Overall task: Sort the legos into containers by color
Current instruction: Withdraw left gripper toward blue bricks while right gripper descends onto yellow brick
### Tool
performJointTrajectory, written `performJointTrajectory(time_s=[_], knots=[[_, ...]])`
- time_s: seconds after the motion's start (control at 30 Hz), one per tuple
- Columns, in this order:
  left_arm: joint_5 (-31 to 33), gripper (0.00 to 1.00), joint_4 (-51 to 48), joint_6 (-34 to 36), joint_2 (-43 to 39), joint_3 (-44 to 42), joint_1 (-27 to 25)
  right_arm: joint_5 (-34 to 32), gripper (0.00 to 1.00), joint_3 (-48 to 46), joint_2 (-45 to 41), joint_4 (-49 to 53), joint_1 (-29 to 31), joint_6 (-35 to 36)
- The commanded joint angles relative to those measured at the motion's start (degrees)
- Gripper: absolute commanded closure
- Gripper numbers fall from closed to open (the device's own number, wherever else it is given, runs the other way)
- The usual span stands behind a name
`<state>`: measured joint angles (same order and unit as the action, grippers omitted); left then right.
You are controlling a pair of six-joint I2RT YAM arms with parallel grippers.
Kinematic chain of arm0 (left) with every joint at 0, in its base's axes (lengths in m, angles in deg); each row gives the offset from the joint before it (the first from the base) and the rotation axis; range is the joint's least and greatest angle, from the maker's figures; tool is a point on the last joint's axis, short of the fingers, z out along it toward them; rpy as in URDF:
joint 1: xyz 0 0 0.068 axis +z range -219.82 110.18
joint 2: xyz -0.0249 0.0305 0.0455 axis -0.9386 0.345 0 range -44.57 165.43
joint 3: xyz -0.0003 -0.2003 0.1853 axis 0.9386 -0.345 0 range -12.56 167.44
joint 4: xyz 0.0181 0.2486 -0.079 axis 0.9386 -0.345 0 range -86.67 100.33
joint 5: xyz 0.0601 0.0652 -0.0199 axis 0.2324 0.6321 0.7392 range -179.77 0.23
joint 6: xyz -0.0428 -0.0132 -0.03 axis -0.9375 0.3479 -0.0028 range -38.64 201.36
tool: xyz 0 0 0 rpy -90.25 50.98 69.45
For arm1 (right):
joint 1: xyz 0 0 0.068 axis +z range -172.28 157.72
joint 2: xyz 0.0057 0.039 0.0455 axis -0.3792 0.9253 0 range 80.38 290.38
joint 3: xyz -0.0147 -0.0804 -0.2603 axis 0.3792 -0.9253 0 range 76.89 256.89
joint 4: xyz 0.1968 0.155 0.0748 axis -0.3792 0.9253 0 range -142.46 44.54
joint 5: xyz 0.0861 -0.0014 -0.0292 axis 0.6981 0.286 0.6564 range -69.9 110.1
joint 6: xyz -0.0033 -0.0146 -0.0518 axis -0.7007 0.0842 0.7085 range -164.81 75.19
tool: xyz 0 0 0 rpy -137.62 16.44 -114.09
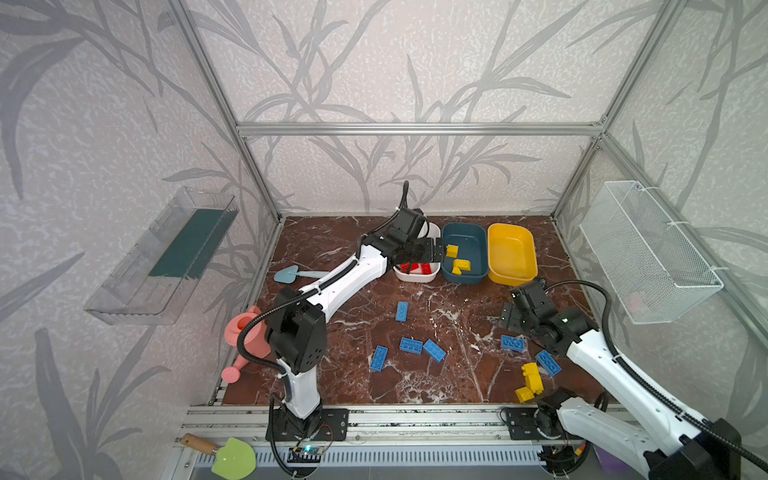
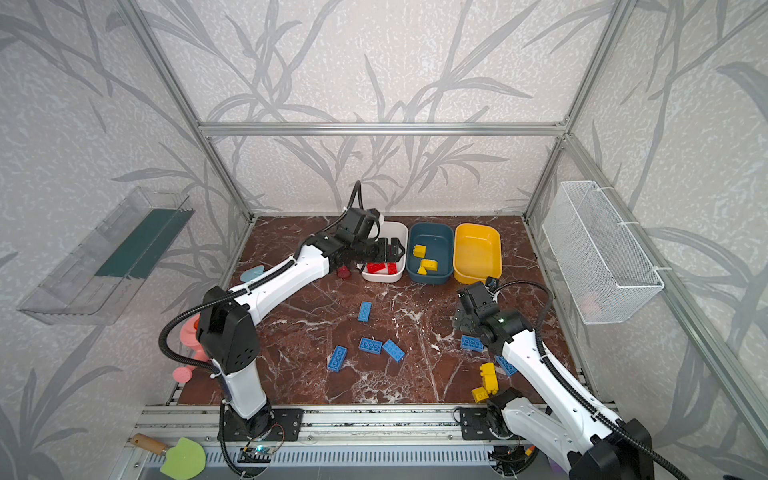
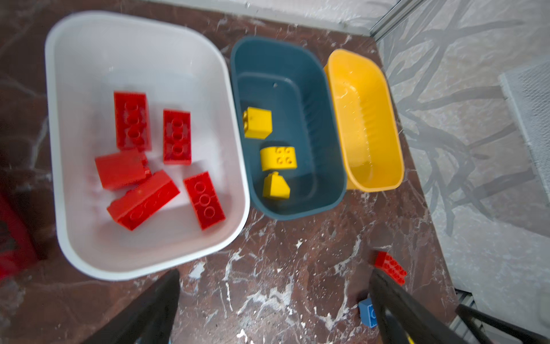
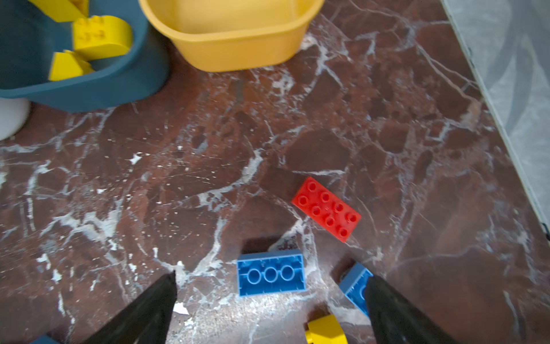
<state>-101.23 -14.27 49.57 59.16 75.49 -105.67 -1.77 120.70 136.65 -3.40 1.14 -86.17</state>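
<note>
We log open tabletop [image 1: 453, 303] between the teal tub [image 1: 462, 281] and the blue bricks [image 1: 410, 345]. Left arm [image 1: 332, 286] overhangs the white tub [image 1: 415, 277].

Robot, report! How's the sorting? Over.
Both jaws open, empty. Red legos in white tub, yellow legos in teal tub, yellow tub empty. Blue legos loose. Nothing blocking.

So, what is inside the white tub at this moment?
Five red legos lie in the white tub, all clear in the left wrist view. In both top views the left gripper hangs above it and covers most of the inside.
</note>
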Motion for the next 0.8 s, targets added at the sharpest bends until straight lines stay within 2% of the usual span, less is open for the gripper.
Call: performJointTrajectory(time_s=[0.0,0.27,0.43,0.77], knots=[[1.28,0.02,6.02,-1.98,-3.13,-7.39,-1.92,-2.03,0.01,1.45,0.20,10.27,-1.79,-4.78],[4.08,0.05,8.49,-0.79,-7.75,-17.87,-5.84,1.27,0.00,0.02,-1.54,15.44,-6.75,-6.59],[4.15,0.05,11.20,-1.81,-11.51,-22.94,-7.21,8.68,0.03,-3.10,0.02,13.17,-11.37,-8.76],[7.61,0.05,12.48,-1.57,-18.76,-31.37,-7.65,12.52,0.10,-7.72,6.12,8.10,-12.34,-11.70]])
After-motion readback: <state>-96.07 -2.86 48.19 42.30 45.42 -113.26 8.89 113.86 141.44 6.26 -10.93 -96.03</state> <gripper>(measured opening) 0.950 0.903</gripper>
